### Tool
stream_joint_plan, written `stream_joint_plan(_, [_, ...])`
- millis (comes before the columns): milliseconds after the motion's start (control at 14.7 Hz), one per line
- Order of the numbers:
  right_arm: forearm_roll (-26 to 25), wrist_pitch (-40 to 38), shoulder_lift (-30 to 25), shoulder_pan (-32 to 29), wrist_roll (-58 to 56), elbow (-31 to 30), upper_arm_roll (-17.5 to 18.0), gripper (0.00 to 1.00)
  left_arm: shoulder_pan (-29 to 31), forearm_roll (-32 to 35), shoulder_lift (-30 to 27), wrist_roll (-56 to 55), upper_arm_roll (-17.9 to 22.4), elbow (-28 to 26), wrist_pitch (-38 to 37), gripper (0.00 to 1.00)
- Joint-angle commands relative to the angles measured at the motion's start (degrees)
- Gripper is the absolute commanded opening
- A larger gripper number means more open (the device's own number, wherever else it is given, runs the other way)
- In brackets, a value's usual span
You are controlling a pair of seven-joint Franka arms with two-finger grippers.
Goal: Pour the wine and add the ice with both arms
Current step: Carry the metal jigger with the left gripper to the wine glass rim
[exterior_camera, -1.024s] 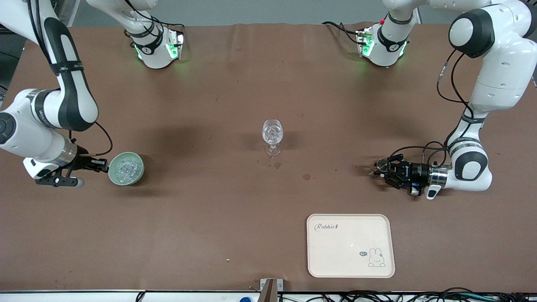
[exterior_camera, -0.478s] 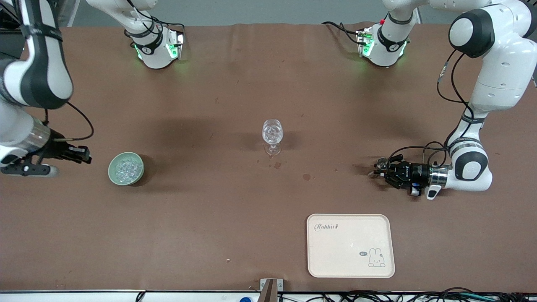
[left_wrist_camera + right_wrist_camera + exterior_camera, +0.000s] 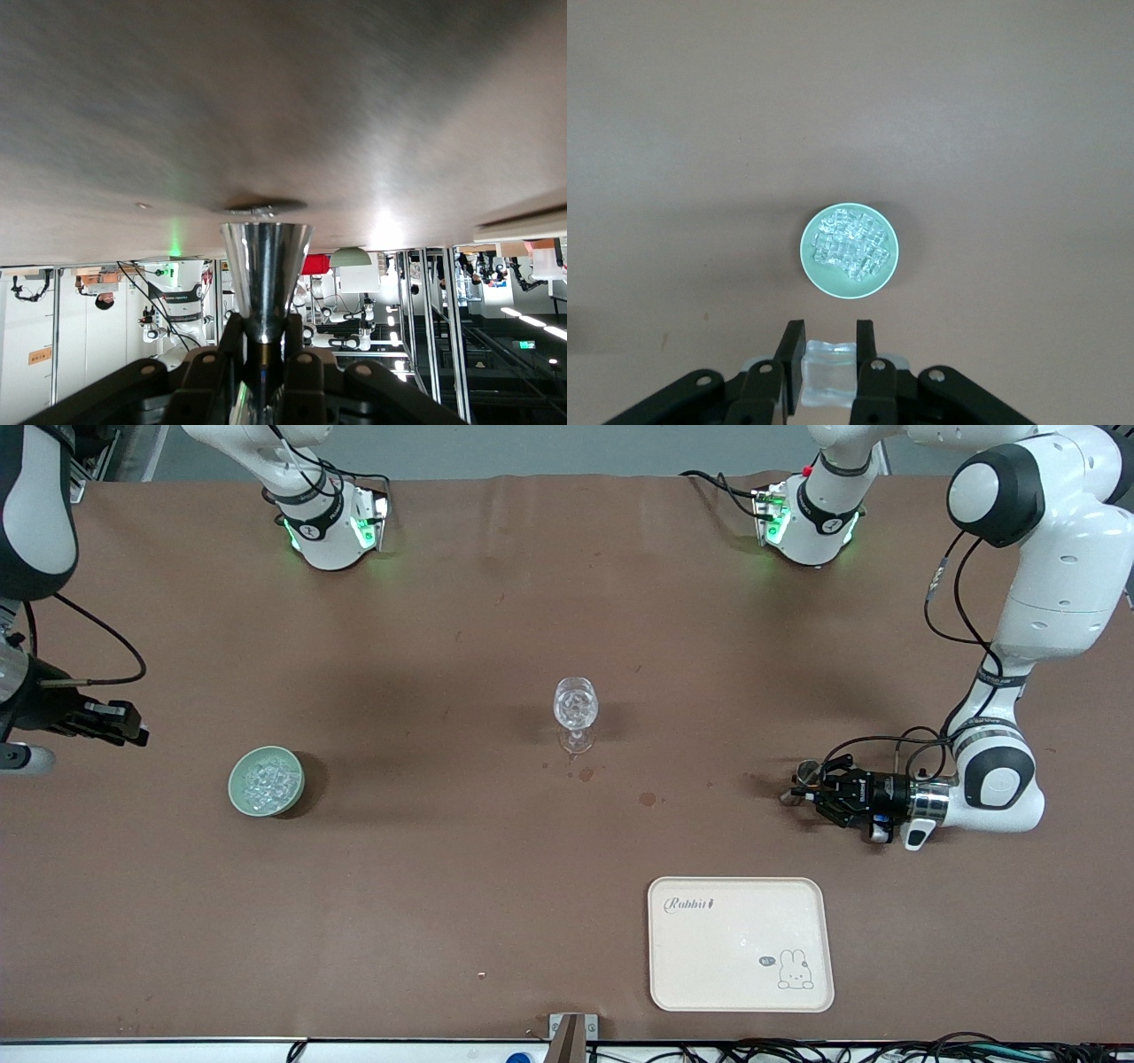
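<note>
A pale-green bowl (image 3: pixel 266 781) holds a heap of clear ice (image 3: pixel 267 778) near the right arm's end of the table. In the right wrist view the bowl (image 3: pixel 815 266) and its ice (image 3: pixel 850 241) lie below. My right gripper (image 3: pixel 131 735) is raised high over the table beside the bowl. In its wrist view the right gripper (image 3: pixel 829 354) is shut on one clear ice cube (image 3: pixel 829 376). My left gripper (image 3: pixel 811 784) lies low and level, shut on the silvery jigger (image 3: pixel 805 771). The jigger (image 3: pixel 265 266) is pinched at its waist. No wine shows.
A clear stemmed glass (image 3: pixel 576 707) with glittering chunks inside stands mid-table. A cream tray (image 3: pixel 740 943) with a rabbit print lies nearer the front camera, toward the left arm's end. Small wet spots (image 3: pixel 648 799) mark the cloth near the glass.
My right gripper has risen from the bowl's rim and moved away toward the right arm's end of the table. The left gripper and jigger have barely moved.
</note>
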Motion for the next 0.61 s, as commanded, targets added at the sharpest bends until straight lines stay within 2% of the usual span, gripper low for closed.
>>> stream_joint_plan(0, [-0.44, -2.93, -3.8, 0.77, 0.13, -0.73, 0.26, 0.05, -0.31, -0.37, -0.23, 1.66, -1.55, 1.08, -0.95, 0.01])
stream_joint_plan(341, [-0.44, -5.66, -7.23, 2.1, 1.45, -1.79, 0.26, 0.05, 0.75, -1.08, -0.76, 0.87, -7.17, 0.64, -0.95, 0.01])
stream_joint_plan(546, [-0.44, -5.84, -7.41, 2.01, 1.45, -1.79, 0.26, 0.05, 0.22, -1.08, -2.25, 0.08, -7.8, 0.21, -0.95, 0.0])
